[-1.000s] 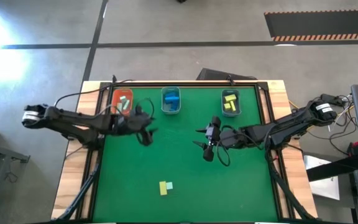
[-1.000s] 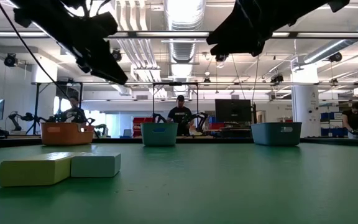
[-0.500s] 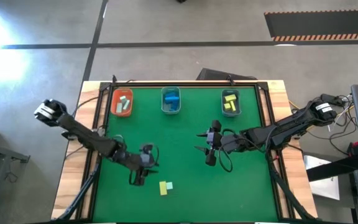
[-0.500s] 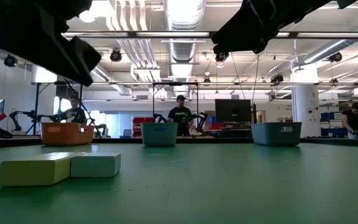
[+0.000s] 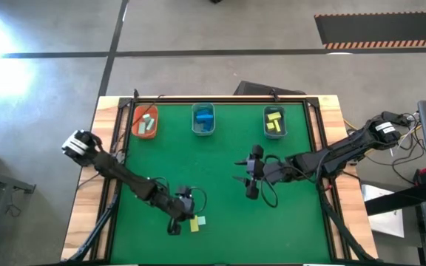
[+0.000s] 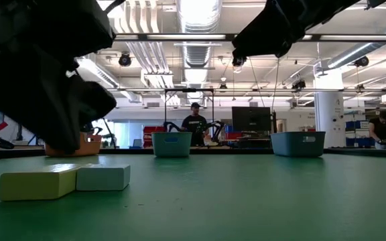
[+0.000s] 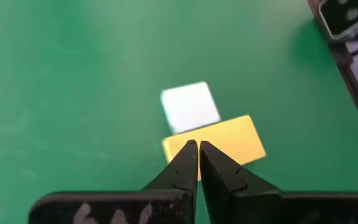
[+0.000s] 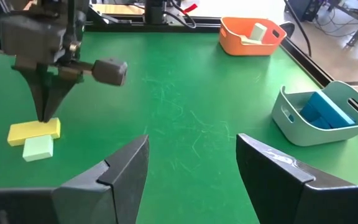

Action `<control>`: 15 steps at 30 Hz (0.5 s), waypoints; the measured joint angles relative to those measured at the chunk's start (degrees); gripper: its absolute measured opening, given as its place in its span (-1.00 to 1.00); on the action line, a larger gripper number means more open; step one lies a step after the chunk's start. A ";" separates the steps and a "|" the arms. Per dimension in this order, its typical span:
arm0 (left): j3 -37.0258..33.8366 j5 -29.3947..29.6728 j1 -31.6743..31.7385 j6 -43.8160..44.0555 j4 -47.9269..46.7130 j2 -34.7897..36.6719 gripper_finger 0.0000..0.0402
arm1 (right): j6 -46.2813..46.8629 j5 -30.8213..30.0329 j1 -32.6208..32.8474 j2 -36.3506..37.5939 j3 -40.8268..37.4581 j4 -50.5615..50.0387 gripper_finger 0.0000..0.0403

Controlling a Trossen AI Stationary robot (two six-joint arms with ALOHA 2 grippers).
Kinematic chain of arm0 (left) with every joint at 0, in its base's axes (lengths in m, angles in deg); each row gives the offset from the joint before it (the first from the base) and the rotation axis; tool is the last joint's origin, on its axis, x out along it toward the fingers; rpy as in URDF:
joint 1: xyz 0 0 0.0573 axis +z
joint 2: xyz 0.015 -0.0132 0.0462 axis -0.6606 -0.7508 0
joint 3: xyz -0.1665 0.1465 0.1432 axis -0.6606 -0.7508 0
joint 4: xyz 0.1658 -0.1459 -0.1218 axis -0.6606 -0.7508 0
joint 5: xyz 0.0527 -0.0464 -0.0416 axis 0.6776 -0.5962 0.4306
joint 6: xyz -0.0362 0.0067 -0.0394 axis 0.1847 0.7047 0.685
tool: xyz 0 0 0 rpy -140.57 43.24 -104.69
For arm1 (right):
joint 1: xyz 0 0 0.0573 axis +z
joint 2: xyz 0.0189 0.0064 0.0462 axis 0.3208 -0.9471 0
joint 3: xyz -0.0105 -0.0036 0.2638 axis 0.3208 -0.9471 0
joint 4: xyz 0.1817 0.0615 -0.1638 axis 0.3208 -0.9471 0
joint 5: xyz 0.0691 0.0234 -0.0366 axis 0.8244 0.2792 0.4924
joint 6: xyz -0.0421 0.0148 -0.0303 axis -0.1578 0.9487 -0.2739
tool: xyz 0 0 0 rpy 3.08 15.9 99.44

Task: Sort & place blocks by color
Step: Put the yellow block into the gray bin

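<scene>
Directly under the left hand (image 5: 174, 227), at the near edge of the green counter (image 5: 220, 222), lie a yellow block (image 7: 216, 144) and a pale mint block (image 7: 190, 107), touching side by side. The left hand's fingers (image 7: 185, 163) are pressed together, tips over the yellow block's edge, gripping nothing. Off toward mid-counter, the right hand (image 5: 249, 177) hovers with fingers spread wide and empty. Beyond both hands, along the far edge, an orange bin (image 5: 145, 122) holds mint blocks, a middle bin (image 5: 203, 120) blue ones, a third bin (image 5: 274, 122) yellow ones.
</scene>
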 joint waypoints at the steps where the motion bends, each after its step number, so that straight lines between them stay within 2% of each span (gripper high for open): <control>1: 0.43 -0.13 -0.21 -0.03 0.04 -0.96 -1.00 | 0.00 0.00 0.12 0.00 0.00 -0.02 0.12; 8: 1.38 -1.20 -0.83 0.69 0.01 -3.81 -1.00 | -0.02 -0.02 0.52 0.00 -0.02 -0.02 0.12; 11: 1.49 -1.05 -0.40 0.64 -2.79 -3.42 -1.00 | 0.01 -0.04 0.51 0.00 -0.04 0.01 0.12; 15: 1.16 2.31 0.82 -0.12 -8.61 -0.96 -1.00 | 0.03 -0.04 0.52 0.00 -0.04 0.04 0.12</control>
